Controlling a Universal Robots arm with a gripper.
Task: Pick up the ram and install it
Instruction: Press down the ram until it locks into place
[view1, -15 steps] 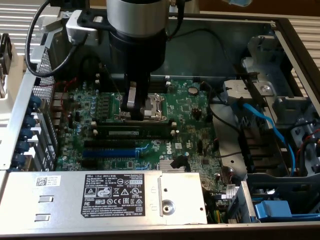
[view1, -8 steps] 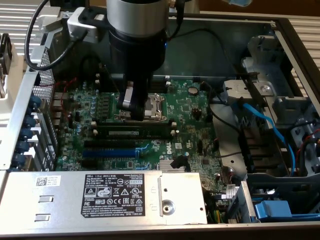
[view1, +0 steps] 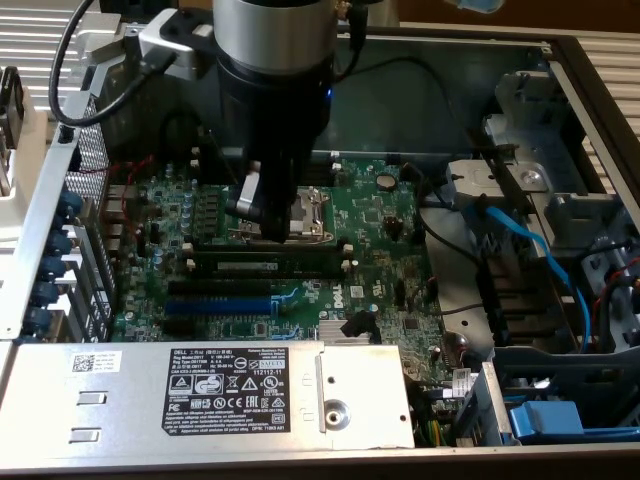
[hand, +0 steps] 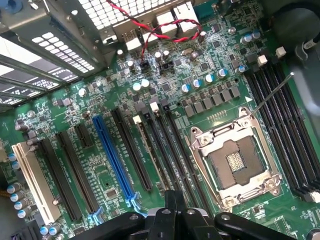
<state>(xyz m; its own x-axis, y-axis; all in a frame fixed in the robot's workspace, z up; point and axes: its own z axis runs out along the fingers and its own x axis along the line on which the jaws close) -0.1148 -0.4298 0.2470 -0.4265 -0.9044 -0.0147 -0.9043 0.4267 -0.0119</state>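
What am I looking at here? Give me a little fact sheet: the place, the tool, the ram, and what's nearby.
place: open computer case, green motherboard lying flat
tool: shut, hanging over the board by the processor socket
ram: lying along the black memory slots beside the socket, white label showing
contact: cannot tell whether the tool touches the ram
nearby: blue expansion slot, on the ram's far side from the socket
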